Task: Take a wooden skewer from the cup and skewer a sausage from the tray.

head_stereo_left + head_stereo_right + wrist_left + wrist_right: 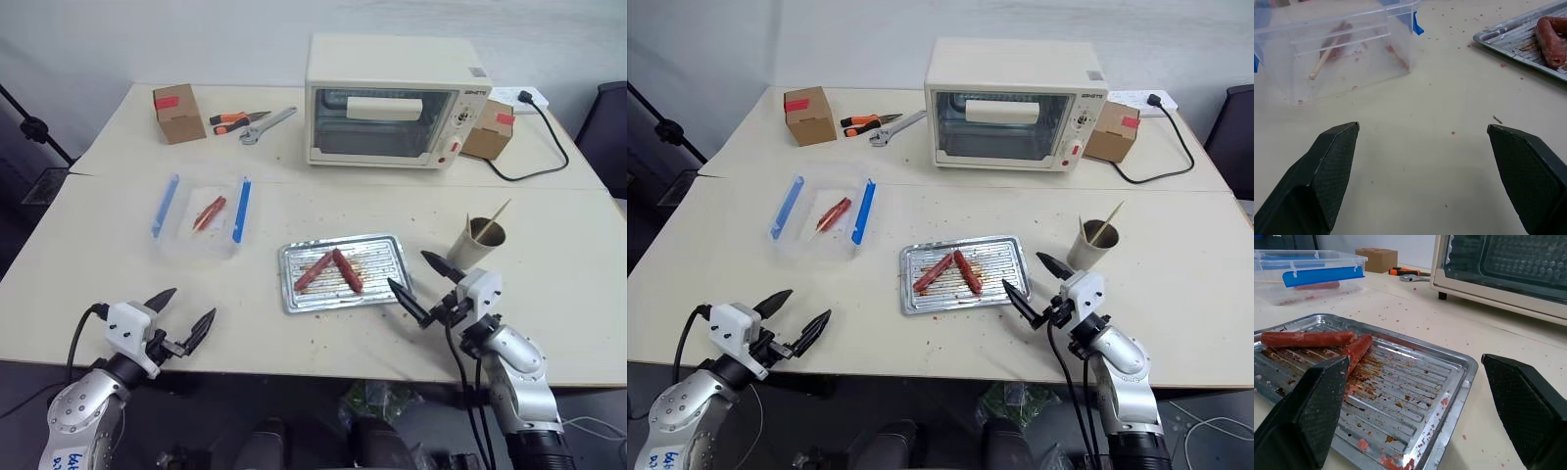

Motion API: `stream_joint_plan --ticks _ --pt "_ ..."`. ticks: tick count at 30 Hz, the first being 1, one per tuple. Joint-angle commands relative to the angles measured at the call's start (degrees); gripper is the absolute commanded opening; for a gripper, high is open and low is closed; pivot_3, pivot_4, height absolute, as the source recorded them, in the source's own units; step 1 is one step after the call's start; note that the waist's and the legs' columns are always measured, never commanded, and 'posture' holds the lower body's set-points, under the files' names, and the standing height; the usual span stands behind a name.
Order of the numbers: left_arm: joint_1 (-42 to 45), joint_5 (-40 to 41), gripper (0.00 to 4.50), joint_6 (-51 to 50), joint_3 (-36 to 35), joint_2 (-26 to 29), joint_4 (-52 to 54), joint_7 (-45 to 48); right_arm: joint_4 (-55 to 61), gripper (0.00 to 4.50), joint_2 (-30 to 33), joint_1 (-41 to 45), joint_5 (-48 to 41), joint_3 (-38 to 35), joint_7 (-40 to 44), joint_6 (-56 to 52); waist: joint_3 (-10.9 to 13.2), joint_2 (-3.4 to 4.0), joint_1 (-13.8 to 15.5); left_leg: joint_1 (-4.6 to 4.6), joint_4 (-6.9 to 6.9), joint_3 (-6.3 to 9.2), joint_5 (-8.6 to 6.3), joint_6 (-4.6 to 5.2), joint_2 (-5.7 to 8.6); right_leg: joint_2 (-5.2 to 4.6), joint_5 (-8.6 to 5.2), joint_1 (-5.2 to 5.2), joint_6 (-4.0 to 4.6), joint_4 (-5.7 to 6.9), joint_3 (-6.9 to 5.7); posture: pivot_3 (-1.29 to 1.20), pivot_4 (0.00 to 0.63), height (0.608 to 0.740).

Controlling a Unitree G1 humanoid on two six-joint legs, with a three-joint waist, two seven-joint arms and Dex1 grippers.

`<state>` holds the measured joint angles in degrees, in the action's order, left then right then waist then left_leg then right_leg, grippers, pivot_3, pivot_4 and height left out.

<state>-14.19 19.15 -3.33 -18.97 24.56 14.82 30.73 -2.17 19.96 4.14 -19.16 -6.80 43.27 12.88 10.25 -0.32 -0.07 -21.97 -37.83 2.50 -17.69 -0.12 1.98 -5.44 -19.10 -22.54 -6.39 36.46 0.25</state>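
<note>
With both grippers' jaws wide and empty, the right gripper [428,284] must next reach the thin pale wooden skewer [497,215] in the small grey-beige cylindrical cup [476,245].

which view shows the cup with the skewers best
The left eye view: the cup stands whole beside the tray, just beyond the open right gripper, with wooden skewers sticking out of it. The right eye view gives the same cup.

Silver arms, black textured pincers [424,286]
</note>
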Motion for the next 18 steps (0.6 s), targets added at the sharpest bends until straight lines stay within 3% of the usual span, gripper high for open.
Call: stream_joint_plan --ticks 1,6,9,11,14,18 --pt "1.6 -0.7 4.45 0.3 0.7 1.3 -0.1 0.7 4.3 4.5 1.2 -0.4 -1.7 -0.6 0.5 -0.3 0.0 0.0 0.0 0.0 0.0 0.0 0.0 0.0 0.0 0.0 0.0 0.0 0.0 0.0 0.0 0.0 0.15 0.74" --pt "8.6 5.7 4.45 -5.3 4.6 7.0 3.1 10.5 20.3 4.5 10.7 -10.8 -11.0 -7.2 5.0 -9.8 0.0 0.05 1.0 -0.1 -0.03 0.11 0.0 0.02 0.06 -0.07 0.0 -0.02 0.0 0.02 -0.08 0.0 0.15 0.74" --pt "14.2 12.1 4.45 -8.9 7.3 12.2 2.7 21.6 24.0 4.5 14.2 -19.7 -13.5 -17.5 6.1 -8.6 0.0 0.02 1.4 -0.08 -0.01 0.09 -0.02 0.03 0.06 -0.06 0.0 0.06 0.0 -0.14 -0.07 0.0 0.15 0.74" --pt "18.3 12.0 4.45 -8.3 9.2 14.2 0.6 26.1 22.7 4.5 15.2 -24.1 -14.5 -25.1 6.3 -8.0 0.0 0.04 1.4 -0.08 -0.01 0.09 -0.02 0.04 0.06 -0.06 0.0 0.09 0.0 -0.19 -0.09 0.0 0.15 0.74" --pt "24.7 13.9 4.45 -9.8 10.7 13.2 -2.5 28.2 18.6 4.5 15.7 -28.5 -14.6 -33.1 7.4 -6.8 -0.1 0.09 1.3 0.02 0.01 -0.03 -0.03 0.07 0.06 -0.04 0.01 0.18 -0.03 -0.24 0.02 0.0 0.15 0.74" --pt "30.9 15.4 4.45 -12.0 12.7 10.7 -5.4 29.5 14.3 4.5 18.0 -30.5 -14.1 -37.4 10.0 -6.7 -0.1 0.08 1.0 0.25 0.15 -0.15 -0.03 0.09 0.03 0.02 0.01 0.29 -0.03 -0.24 0.07 0.0 0.15 0.74"
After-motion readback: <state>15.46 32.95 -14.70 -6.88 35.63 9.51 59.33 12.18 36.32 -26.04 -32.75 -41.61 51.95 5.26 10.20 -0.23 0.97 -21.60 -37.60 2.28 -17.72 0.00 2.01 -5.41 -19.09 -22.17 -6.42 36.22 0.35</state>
